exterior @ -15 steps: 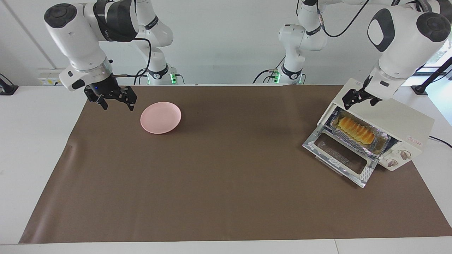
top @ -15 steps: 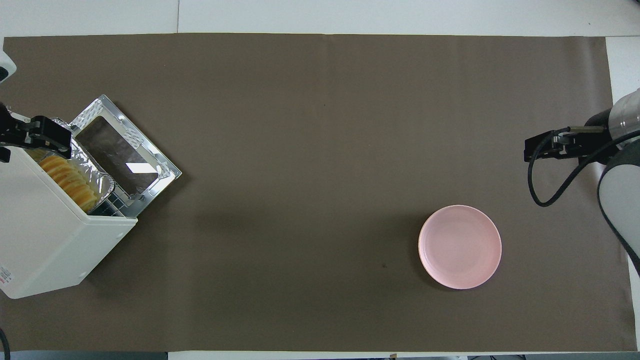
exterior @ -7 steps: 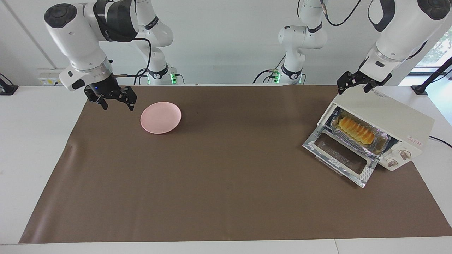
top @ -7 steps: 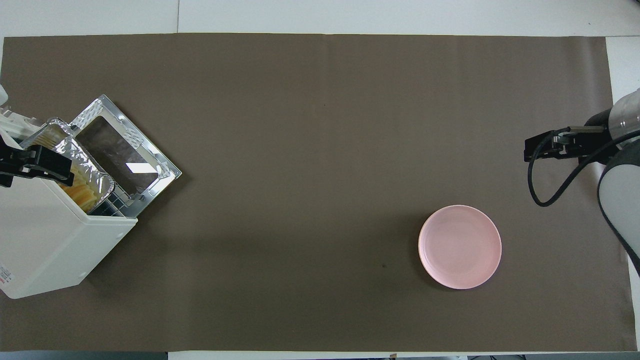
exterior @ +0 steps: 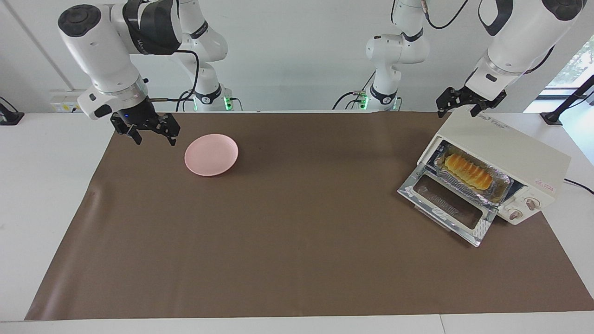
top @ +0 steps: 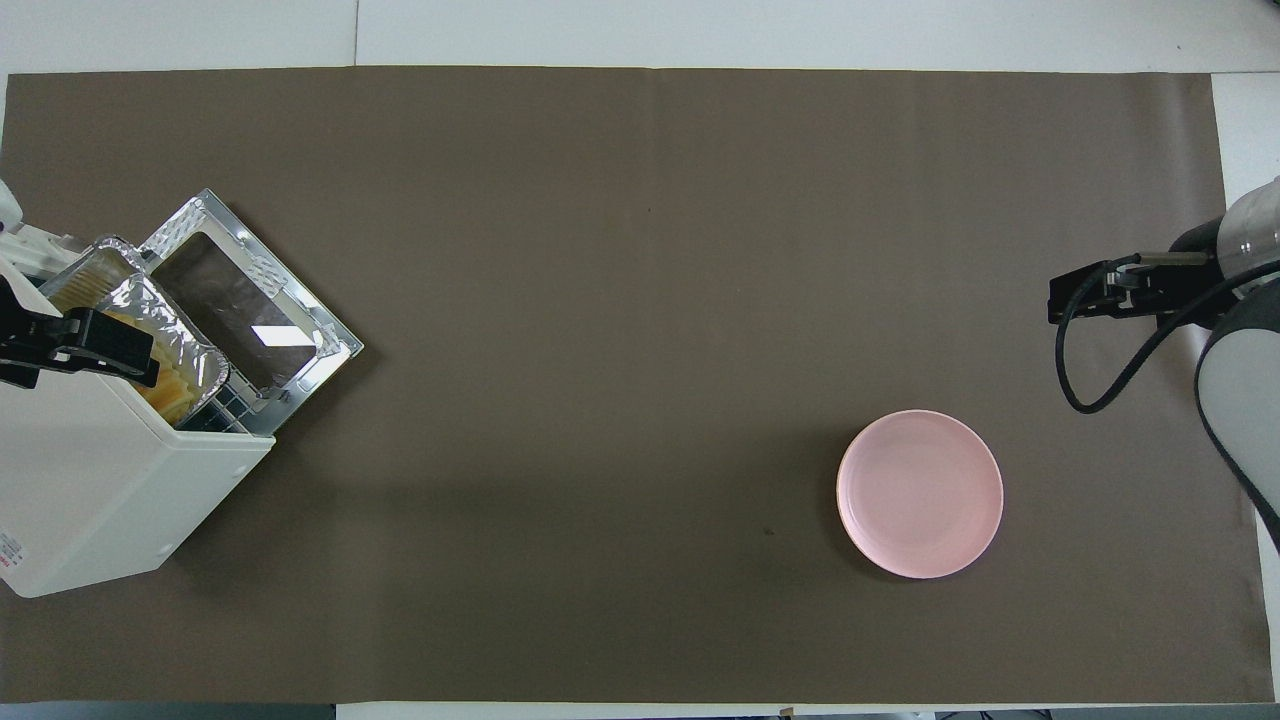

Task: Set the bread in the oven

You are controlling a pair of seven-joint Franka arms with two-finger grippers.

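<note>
Oven (exterior: 506, 153) mouth: filled by foil tray (exterior: 473, 178) | front: blocked by lowered door (exterior: 445, 204) | mid surface (exterior: 301, 208): open | pink plate (exterior: 211, 154): sole obstacle toward right arm's end

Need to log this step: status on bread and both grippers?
Left gripper open, empty, up over the oven. Right gripper open, waiting beside the pink plate. Bread in foil tray inside oven; door down. Nothing in the way.

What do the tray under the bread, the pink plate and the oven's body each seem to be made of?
Tray: crinkled shiny silver, probably aluminium foil.
Pink plate: smooth, matte, even colour, likely plastic, possibly ceramic.
Oven: cream-white smooth casing, probably painted metal; its open door has a glass pane in a bright metal frame.
</note>
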